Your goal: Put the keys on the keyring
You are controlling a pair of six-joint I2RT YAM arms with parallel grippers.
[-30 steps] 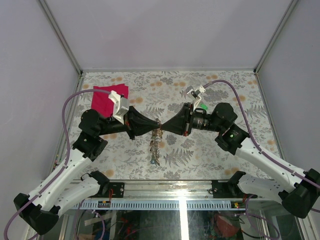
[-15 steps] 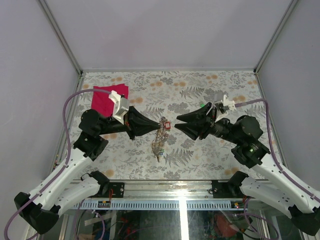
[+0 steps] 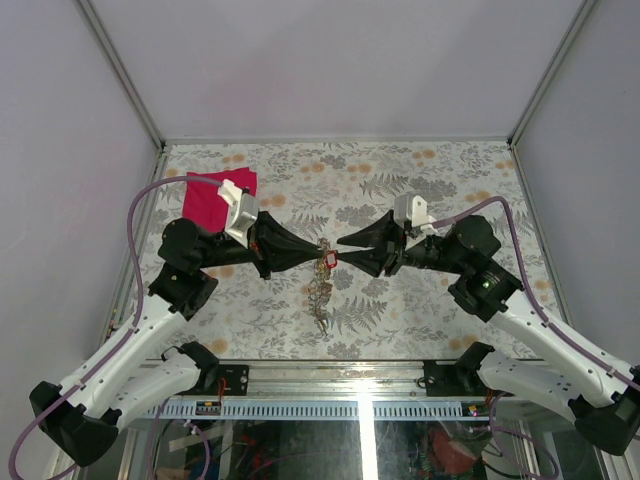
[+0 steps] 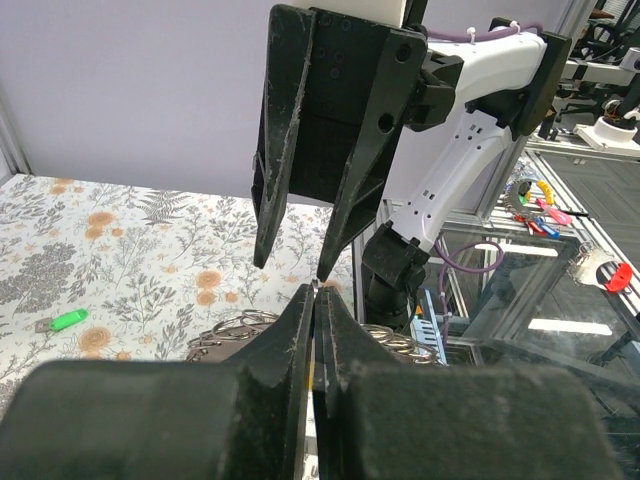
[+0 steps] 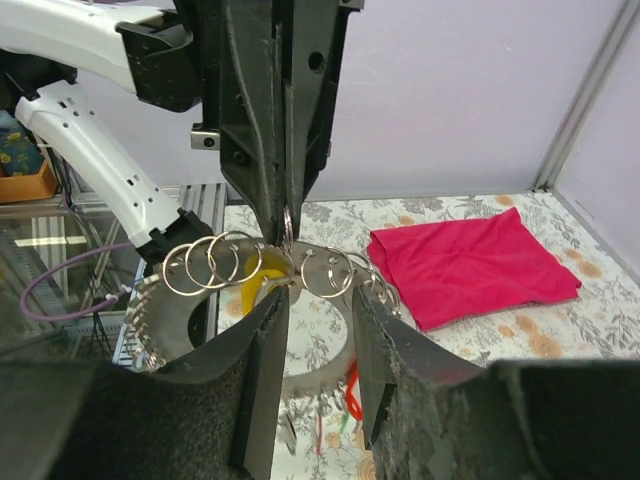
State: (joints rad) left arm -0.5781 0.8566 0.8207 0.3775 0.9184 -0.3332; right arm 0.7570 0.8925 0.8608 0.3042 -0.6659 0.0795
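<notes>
Overhead, the one keyring (image 3: 320, 288) dangles from the tightly pinched left hand (image 3: 314, 250); the right hand (image 3: 343, 252) faces it, fingers parted.

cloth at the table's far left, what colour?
Plain crimson-pink cloth; it shows best in the right wrist view.

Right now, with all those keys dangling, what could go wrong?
The left gripper pinches only one small ring, so the dangling keyring could slip and drop. The open right gripper sits close among the loops and might snag or knock them.
</notes>
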